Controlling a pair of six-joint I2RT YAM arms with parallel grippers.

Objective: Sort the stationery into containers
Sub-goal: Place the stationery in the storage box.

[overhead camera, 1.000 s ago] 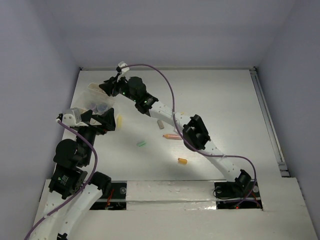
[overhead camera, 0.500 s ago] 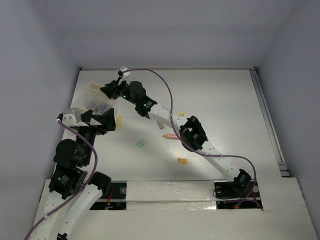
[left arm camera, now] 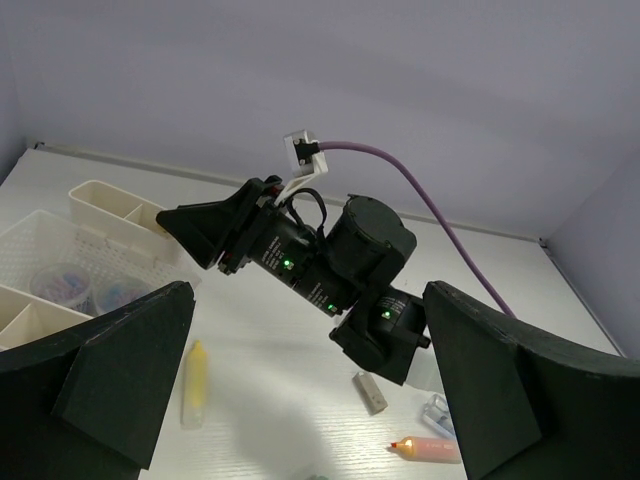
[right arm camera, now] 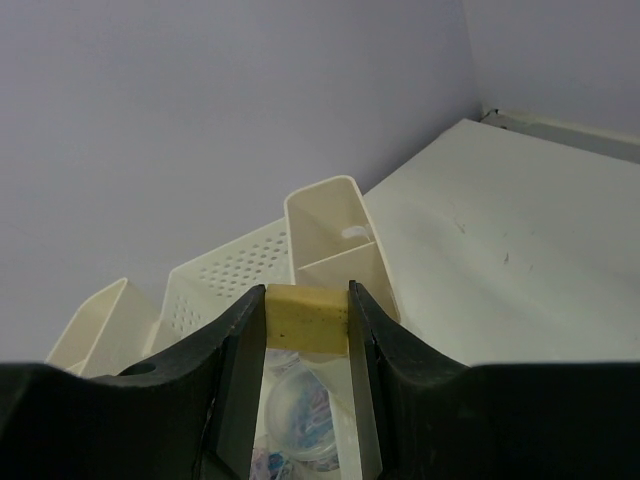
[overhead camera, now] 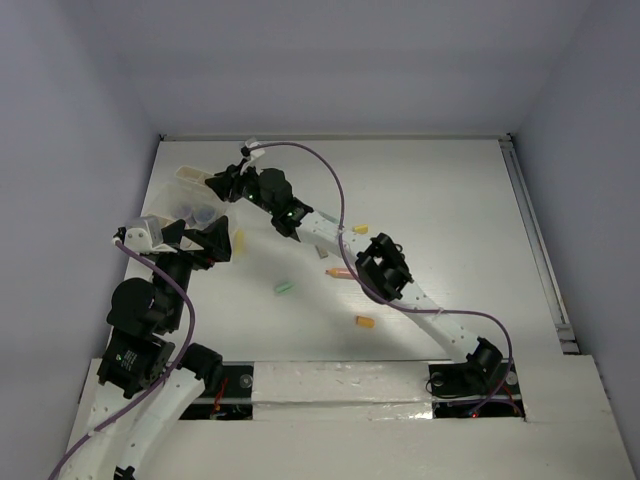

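Off-white translucent plastic bins (overhead camera: 185, 180) sit at the far left of the white surface (overhead camera: 450, 220), with little round clear jars (right arm camera: 300, 405) inside. Just near of them the left hand (overhead camera: 212, 240) gapes wide, holding nothing. Above the bins the right hand (right arm camera: 307, 298) pinches a tan rectangular eraser (right arm camera: 305, 320) between its part-closed fingers. Rightward lie a yellow marker (overhead camera: 239, 240), a green eraser (overhead camera: 283, 288), an orange-pink marker (overhead camera: 340, 272) and an orange eraser (overhead camera: 365, 322).

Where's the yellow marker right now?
Top view: the yellow marker lies on the left side of the table, just right of the left end effector, beside the bins.
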